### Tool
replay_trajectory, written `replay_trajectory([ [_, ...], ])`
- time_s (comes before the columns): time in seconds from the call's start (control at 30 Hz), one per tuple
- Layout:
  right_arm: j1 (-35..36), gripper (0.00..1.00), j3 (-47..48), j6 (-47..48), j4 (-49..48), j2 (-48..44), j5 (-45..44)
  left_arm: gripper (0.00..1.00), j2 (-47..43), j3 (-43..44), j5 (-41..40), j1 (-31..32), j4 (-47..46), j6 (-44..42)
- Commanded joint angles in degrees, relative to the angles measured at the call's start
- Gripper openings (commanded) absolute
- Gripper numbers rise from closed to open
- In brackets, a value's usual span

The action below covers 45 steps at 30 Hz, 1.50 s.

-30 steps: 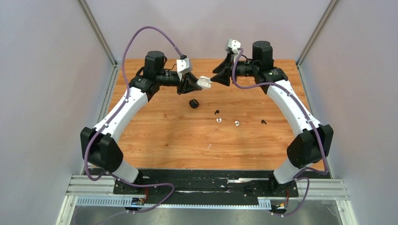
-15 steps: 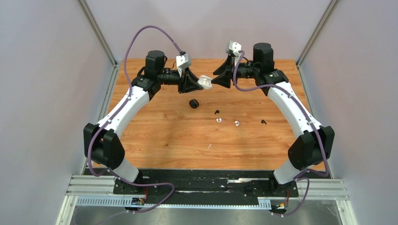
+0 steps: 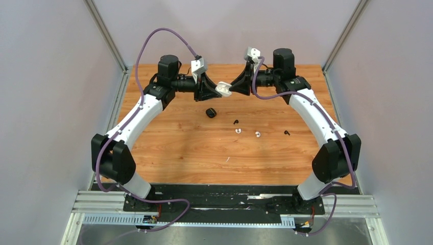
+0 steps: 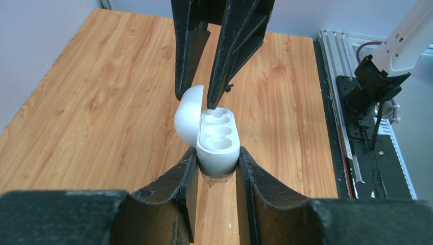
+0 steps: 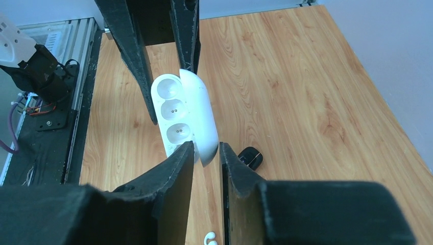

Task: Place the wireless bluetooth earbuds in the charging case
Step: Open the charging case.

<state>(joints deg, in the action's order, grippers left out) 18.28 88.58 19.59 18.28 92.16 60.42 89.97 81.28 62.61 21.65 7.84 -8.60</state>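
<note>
While the white charging case (image 4: 219, 138) hangs in mid-air toward twelve o'clock of the worktop (image 3: 178, 148), the left gripper (image 4: 217, 152) has its jaws clamped on the case's base. The right gripper (image 5: 206, 148) has its jaws closing on the raised lid (image 5: 199, 107) — both sockets show bare. None of the wireless bluetooth earbuds (image 3: 238, 130) is loaded. They lie loose on the wood around five o'clock from the held case, and a black case (image 3: 210, 112) sits at seven o'clock. Each bud looks light, hard and glossy, likely to squirt out of a hard squeeze — best nipped gently across the stem, leaving the head free to drop into a socket.
</note>
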Motion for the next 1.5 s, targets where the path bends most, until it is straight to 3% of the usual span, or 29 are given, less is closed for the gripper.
replay_trajectory([
  [0.0, -0.19, 0.25, 2.52, -0.73, -2.24, 1.26, 3.03, 0.00, -0.30, -0.46, 1.42, -0.29, -3.85, 1.81],
  [0.1, -0.04, 0.23, 2.62, -1.03, -2.54, 1.68, 3.04, 0.00, -0.41, -1.10, 1.33, -0.29, -5.38, 2.40],
  [0.27, -0.05, 0.01, 3.22, -1.25, -2.71, 1.97, 3.59, 0.00, -0.13, -1.37, 0.74, -0.29, -5.66, 2.83],
  [0.3, -0.03, 0.00, 3.35, -1.23, -2.68, 1.91, 3.64, 0.00, -0.03, -1.46, -0.23, -0.29, -5.36, 2.86],
  [0.37, -0.07, 0.00, 3.45, -0.67, -2.66, 1.69, 3.54, 0.17, 0.08, -1.59, -2.17, -0.29, -4.00, 2.62],
  [0.4, -0.04, 0.00, 3.28, 0.22, -2.59, 1.44, 2.99, 0.37, -0.05, -1.61, -3.62, -0.34, -3.37, 2.25],
  [0.47, 0.18, 0.00, 2.58, 4.86, -0.58, 0.43, 0.98, 0.58, -0.75, -1.39, -5.72, -0.46, -1.04, 1.97],
  [0.53, 0.57, 0.00, 2.28, 13.33, 4.64, -0.37, -1.15, 0.71, -1.84, -0.72, -6.83, -1.03, 2.67, 2.43],
  [0.6, 0.99, 0.00, 1.74, 22.65, 10.00, -1.01, -3.65, 0.77, -2.37, 1.38, -6.49, -2.66, 5.76, 4.06],
  [0.8, 3.32, 0.00, -1.55, 38.09, 16.92, -2.66, -10.71, 0.77, 3.87, 15.22, -2.10, -5.39, 23.64, 6.84],
  [1.1, 7.99, 0.00, 3.28, 41.81, 19.55, 2.59, -16.61, 0.67, 15.52, 27.93, 0.91, -5.48, 42.03, 6.14],
  [1.47, 10.45, 0.00, 11.55, 40.60, 25.17, 9.27, -18.21, 0.60, 20.63, 31.47, 0.58, -5.35, 47.48, 6.37],
])
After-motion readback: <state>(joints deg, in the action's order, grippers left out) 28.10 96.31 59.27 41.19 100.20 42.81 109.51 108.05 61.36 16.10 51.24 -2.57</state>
